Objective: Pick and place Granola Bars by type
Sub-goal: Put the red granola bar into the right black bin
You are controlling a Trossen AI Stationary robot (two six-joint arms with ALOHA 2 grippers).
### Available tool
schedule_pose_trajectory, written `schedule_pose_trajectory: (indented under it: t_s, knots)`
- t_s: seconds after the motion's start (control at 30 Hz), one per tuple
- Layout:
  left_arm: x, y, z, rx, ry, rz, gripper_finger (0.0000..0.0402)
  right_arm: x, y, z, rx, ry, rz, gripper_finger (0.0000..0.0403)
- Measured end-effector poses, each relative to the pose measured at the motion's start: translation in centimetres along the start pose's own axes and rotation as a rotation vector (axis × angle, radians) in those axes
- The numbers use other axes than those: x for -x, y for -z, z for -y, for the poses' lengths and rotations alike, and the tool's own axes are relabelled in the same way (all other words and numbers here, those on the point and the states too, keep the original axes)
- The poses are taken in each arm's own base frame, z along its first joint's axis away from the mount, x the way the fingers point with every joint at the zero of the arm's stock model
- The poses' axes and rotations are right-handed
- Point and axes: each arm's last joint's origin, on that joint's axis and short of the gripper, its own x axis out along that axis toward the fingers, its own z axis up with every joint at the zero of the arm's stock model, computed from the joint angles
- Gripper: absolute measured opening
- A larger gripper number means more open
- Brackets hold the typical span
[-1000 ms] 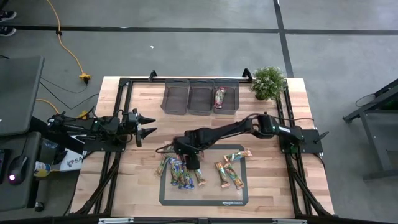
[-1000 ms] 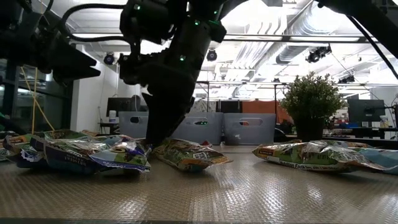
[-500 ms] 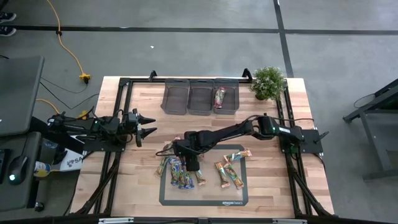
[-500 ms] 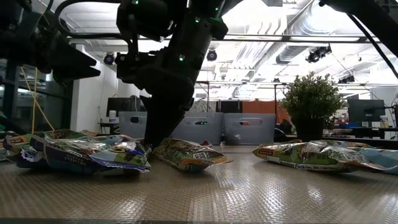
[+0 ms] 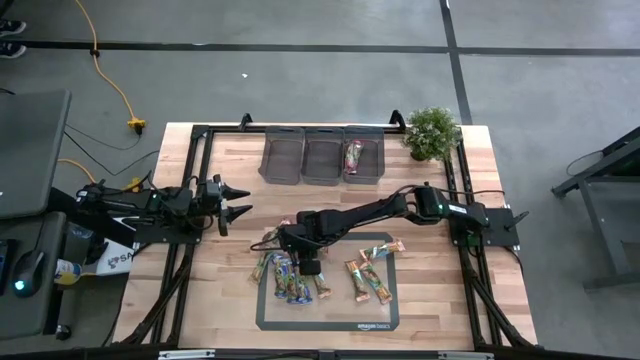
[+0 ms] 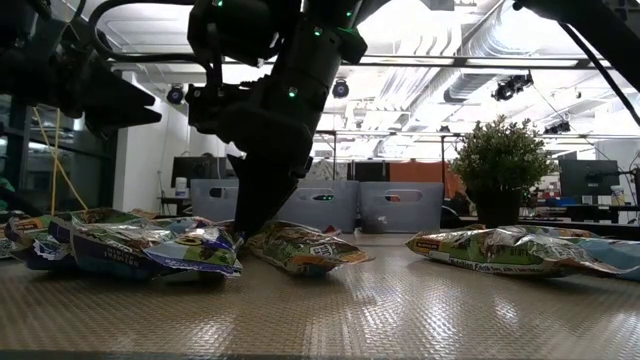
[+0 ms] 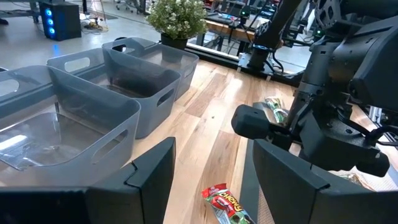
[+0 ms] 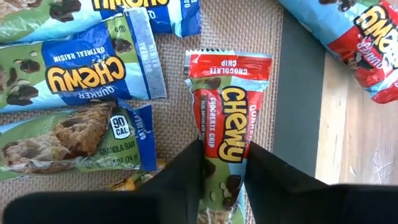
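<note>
Readable stuff: the red-topped bar [image 8: 225, 134] says "CHEWY", "CHOCOLATE CHIP" and "QUAKER", and the blue-edged bar [image 8: 87, 71] reads "CHEWY", "QUAKER", "OATMEAL RAISIN". The bar below it [image 8: 74, 140] shows "90 CAL" and "GRANOLA BAR", the mat [image 5: 327, 322] has "amazonbasics" along its edge, and the loose bar [image 7: 227, 204] on the surface also says "CHEWY".

You have three grey bins [image 5: 322, 156] in a row, one potted plant [image 5: 432, 131], and one red-ended bar [image 8: 227, 127] between the right gripper's fingers [image 8: 177, 180], three blue-ended bars [image 8: 93, 78] beside them.

Two dark jointed arms [image 5: 360, 213], green LEDs
</note>
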Motion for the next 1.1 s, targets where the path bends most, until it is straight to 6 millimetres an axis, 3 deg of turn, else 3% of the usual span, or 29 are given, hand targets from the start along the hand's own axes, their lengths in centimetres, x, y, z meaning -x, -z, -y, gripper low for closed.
schedule_pose_trajectory:
  t_s: [0.37,0.6,0.83,1.1]
  knots:
    - [0.0,0.0,0.0,0.000,0.000,0.000,0.0211,0.3,-0.2,0.0,-0.034,-0.015,0.004,0.0067]
    - [0.0,0.0,0.0,0.000,-0.002,0.001,0.0211,1.7,-1.7,-0.2,-0.045,-0.032,0.067,0.0067]
    - [0.0,0.0,0.0,0.000,-0.003,0.001,0.0211,4.6,-3.7,-0.4,-0.052,-0.064,0.124,0.0067]
    - [0.0,0.0,0.0,0.000,-0.003,0.001,0.0211,9.5,-5.3,-0.4,-0.055,-0.058,0.143,0.0067]
